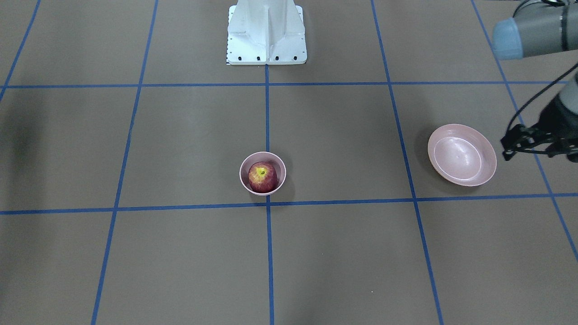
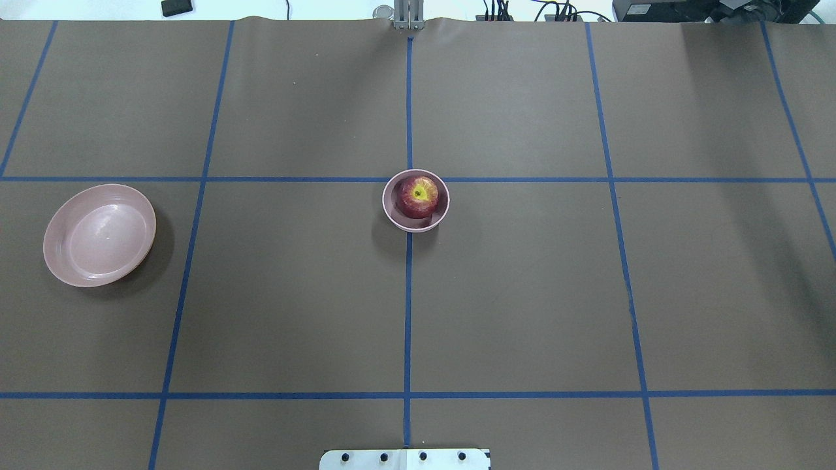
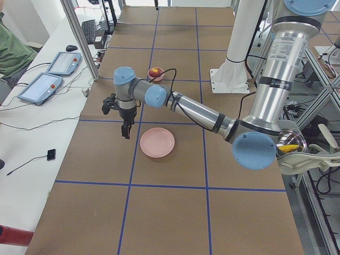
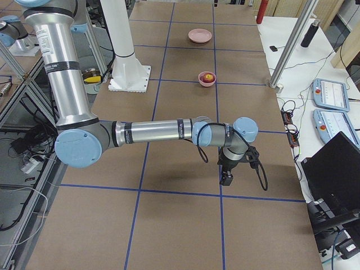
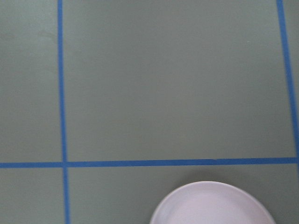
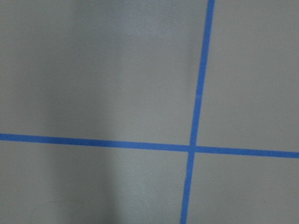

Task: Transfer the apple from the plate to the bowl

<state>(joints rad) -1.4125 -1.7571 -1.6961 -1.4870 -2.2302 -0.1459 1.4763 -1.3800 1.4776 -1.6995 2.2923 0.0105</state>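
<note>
1. Apple (image 2: 418, 196) sits in bowl (image 2: 392, 215); plate (image 2: 98, 235) empty, so transfer judged done
2. Left gripper (image 1: 508, 146) beside plate, right gripper (image 4: 226, 179) well apart; finger spread of either: wide open
3. Withdraw high, clear of bowl

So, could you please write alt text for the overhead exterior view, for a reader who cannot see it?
A dark-red apple sits inside a small pink bowl at the centre of a brown table marked with blue tape lines. A wider pink plate lies empty far to the left, apart from the bowl.
</note>
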